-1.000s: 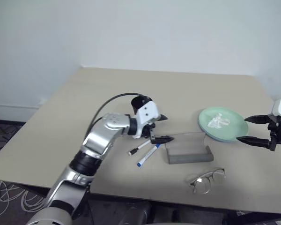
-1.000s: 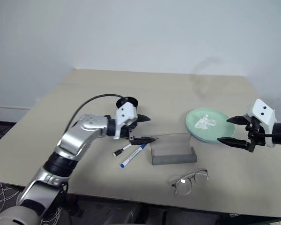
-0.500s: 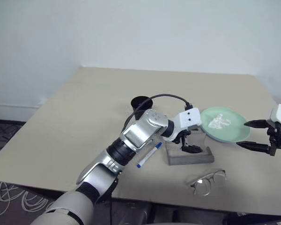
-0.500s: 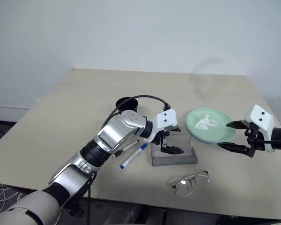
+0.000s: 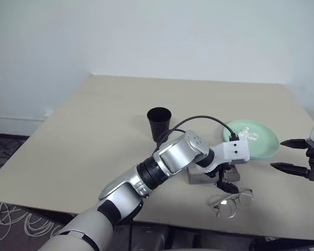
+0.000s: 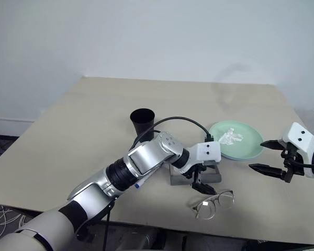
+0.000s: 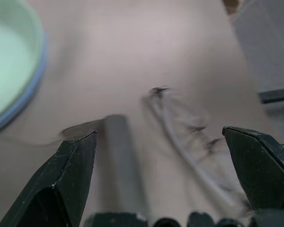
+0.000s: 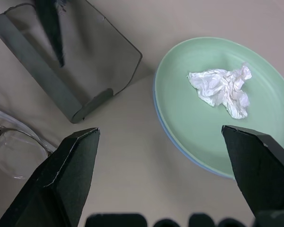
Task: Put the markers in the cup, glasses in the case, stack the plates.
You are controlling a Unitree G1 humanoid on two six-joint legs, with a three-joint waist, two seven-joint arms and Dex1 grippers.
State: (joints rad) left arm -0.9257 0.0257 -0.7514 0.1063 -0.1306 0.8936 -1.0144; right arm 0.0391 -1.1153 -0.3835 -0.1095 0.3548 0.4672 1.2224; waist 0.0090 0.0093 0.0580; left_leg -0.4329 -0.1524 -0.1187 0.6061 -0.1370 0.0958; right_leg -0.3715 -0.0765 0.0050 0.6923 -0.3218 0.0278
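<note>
My left gripper (image 5: 227,183) is open and hangs just above the table, between the grey case (image 8: 71,61) and the wire-framed glasses (image 5: 231,203). The glasses (image 7: 189,137) lie between its open fingers in the left wrist view. My left arm covers much of the case. A blue marker end (image 6: 138,184) peeks out under that forearm; the other marker is hidden. The black cup (image 5: 158,123) stands upright behind the arm. The mint green plate (image 8: 213,123) sits on the light blue one, whose rim shows beneath. My right gripper (image 5: 293,156) is open and empty, right of the plates.
A crumpled white tissue (image 8: 222,90) lies on the green plate. The glasses sit close to the table's near edge (image 5: 199,222). The left half of the beige table (image 5: 94,125) is bare, and a white wall stands behind it.
My left arm has swung right, from above the markers across the case to beside the glasses, and now covers the markers. My right gripper has drawn back a little to the right.
</note>
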